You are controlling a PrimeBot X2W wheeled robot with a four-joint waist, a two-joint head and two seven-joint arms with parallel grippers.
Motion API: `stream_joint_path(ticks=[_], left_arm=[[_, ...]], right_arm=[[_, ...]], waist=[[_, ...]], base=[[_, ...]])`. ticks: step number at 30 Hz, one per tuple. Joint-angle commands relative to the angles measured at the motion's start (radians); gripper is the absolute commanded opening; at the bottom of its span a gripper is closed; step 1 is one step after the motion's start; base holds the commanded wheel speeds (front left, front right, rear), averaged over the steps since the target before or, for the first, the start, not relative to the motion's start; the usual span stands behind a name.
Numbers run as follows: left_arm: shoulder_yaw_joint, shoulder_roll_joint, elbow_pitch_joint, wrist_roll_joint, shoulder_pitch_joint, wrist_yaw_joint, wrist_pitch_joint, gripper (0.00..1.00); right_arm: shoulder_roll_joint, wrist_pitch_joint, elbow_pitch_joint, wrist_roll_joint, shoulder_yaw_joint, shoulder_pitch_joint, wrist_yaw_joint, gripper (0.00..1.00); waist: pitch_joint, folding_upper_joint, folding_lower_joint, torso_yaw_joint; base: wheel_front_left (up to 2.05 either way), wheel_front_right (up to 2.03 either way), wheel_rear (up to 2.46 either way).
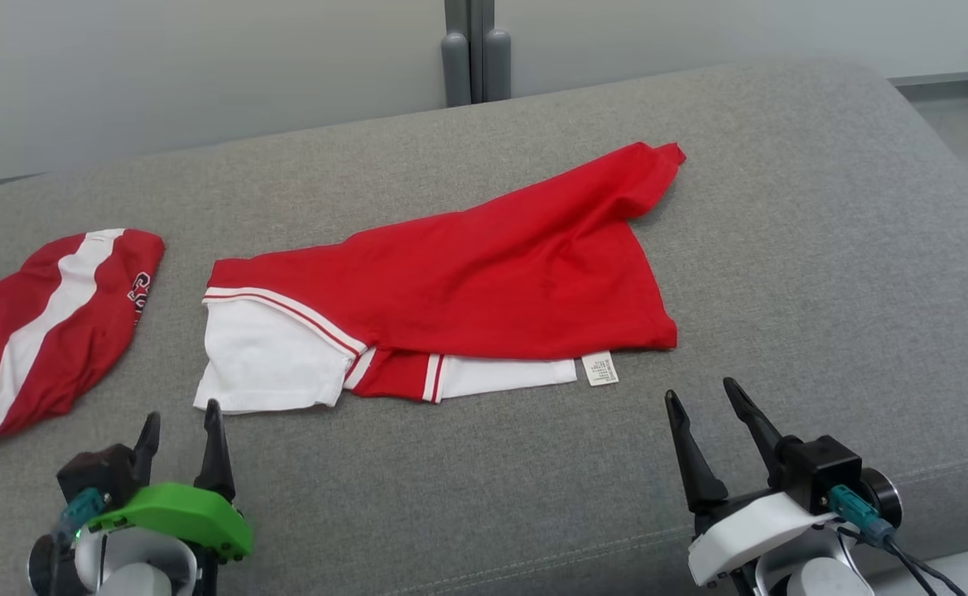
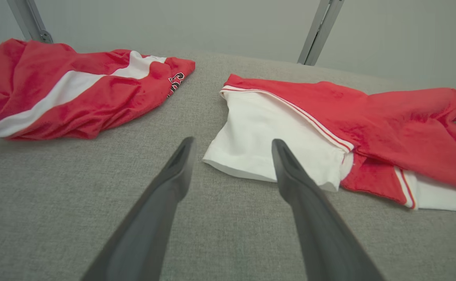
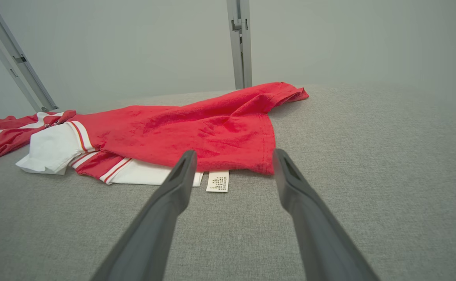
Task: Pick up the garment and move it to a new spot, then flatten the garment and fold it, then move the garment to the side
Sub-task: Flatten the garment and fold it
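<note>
- The grey cushion carries everything; the garment, red with white panels and striped trim, lies near its middle, doubled over itself, red on top and white showing along the near edge.
- Judging by that lie, the pick-up and re-placing look done and the folding part-way; one red corner pokes out toward the far right and the edges do not line up; the move to the side is not yet done.
- A second red-and-white garment lies apart at the left.
- The left tool hovers just short of the white near-left corner, fingers spread wide, holding nothing; the right tool is likewise spread and empty, low over the cushion, pointing at the hem near the care label.
</note>
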State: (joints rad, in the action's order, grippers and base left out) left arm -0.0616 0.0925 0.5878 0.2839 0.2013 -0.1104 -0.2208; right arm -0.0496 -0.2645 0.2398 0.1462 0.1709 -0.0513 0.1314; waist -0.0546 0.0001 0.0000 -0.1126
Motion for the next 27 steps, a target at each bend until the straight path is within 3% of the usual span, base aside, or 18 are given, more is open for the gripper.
stream_joint_path(ticks=[1,14,27], left_arm=[[-0.001,0.009,0.018,0.006,0.03,-0.001,-0.002,1.0],[0.023,0.073,0.346,0.019,0.237,-0.012,-0.015,1.0],[0.029,0.108,0.503,0.017,0.312,-0.009,-0.041,1.0]], right_arm=[[-0.002,-0.002,0.0,-0.008,0.0,-0.01,-0.001,1.0],[-0.002,-0.002,-0.004,-0.018,0.013,-0.046,-0.001,1.0],[-0.002,-0.002,-0.021,-0.027,0.021,-0.057,-0.001,1.0]], waist=[[-0.017,-0.0001,0.0,-0.007],[-0.07,-0.0001,0.0,-0.054],[-0.116,-0.0001,0.0,-0.087]], base=[[0.0,0.0,0.0],[0.0,0.0,0.0],[0.0,0.0,0.0]])
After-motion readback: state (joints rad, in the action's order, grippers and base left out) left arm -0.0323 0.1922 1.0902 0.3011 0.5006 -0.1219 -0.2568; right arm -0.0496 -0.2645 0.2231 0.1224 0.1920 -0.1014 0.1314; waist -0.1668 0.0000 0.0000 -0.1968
